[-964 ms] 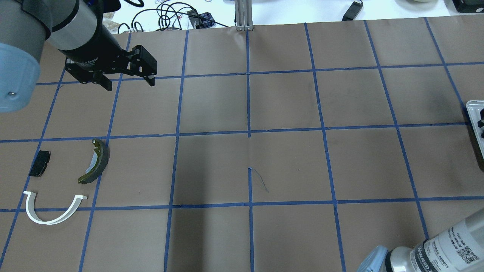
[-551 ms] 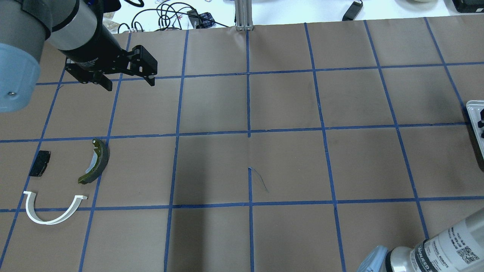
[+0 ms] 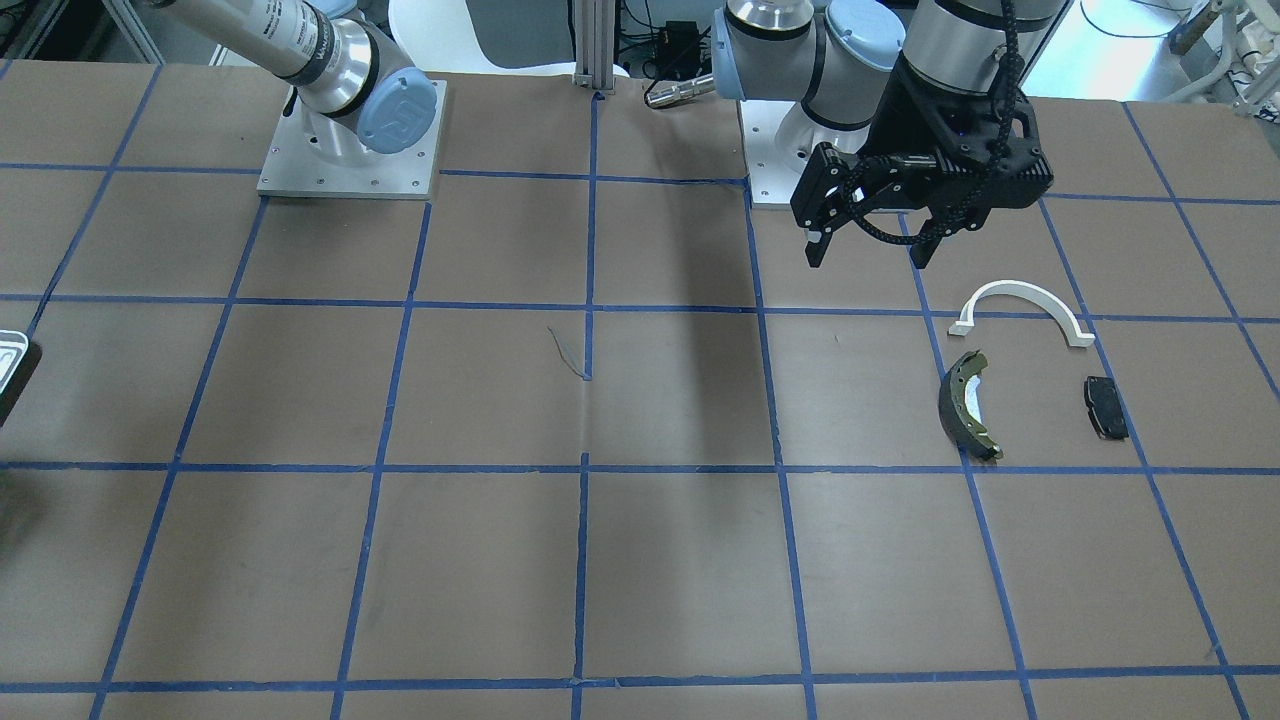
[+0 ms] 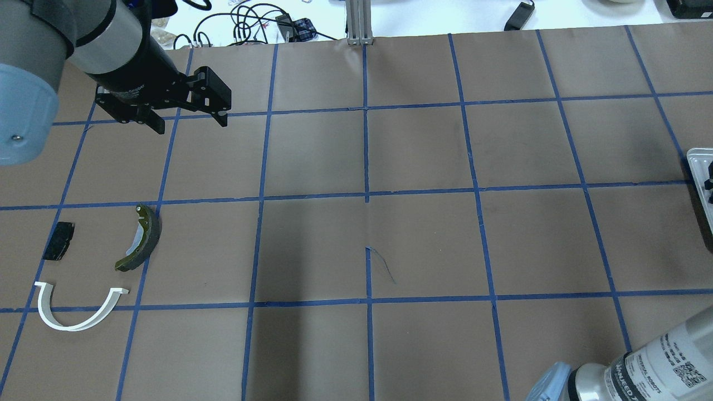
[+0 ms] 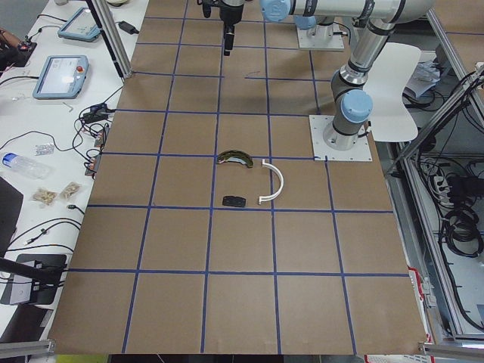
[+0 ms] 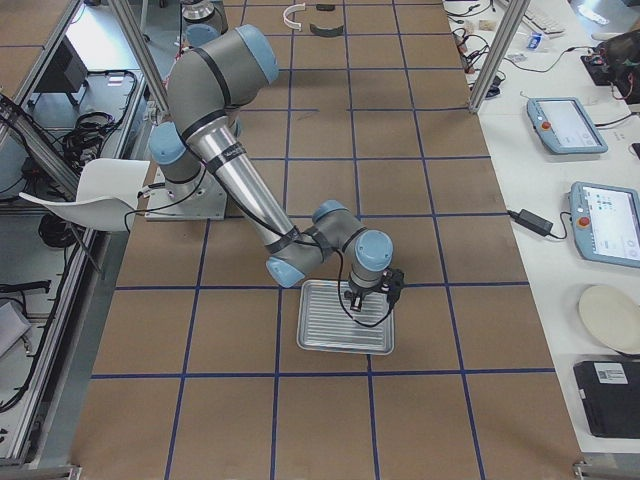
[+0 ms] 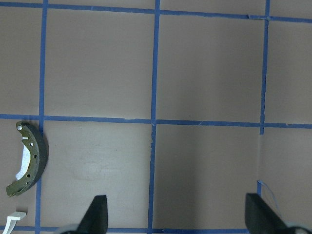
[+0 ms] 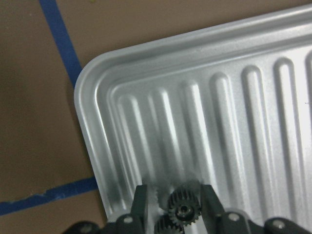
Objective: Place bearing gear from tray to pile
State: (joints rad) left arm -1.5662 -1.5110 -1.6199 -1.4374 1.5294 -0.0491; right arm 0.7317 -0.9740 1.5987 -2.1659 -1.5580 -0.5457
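My right gripper (image 8: 175, 197) is closing on a small dark bearing gear (image 8: 184, 206) low over the near corner of the white ridged tray (image 8: 234, 107). The exterior right view shows this gripper (image 6: 368, 297) over the tray (image 6: 330, 335). The tray's edge (image 4: 696, 159) shows at the overhead view's right border. The pile lies at the left: a white half-ring arch (image 4: 69, 328), a dark brake shoe (image 4: 151, 236) and a black pad (image 4: 58, 240). My left gripper (image 4: 191, 123) hangs open and empty beyond the pile.
The table is brown paper with a blue tape grid. Cables and a metal post (image 4: 359, 22) lie past its far edge. My right arm's elbow (image 4: 640, 373) fills the overhead view's lower right corner. Both arm bases (image 3: 350, 150) stand at the robot's side.
The dark gripper at the tray's edge has closed further. My left arm and the pile have not moved.
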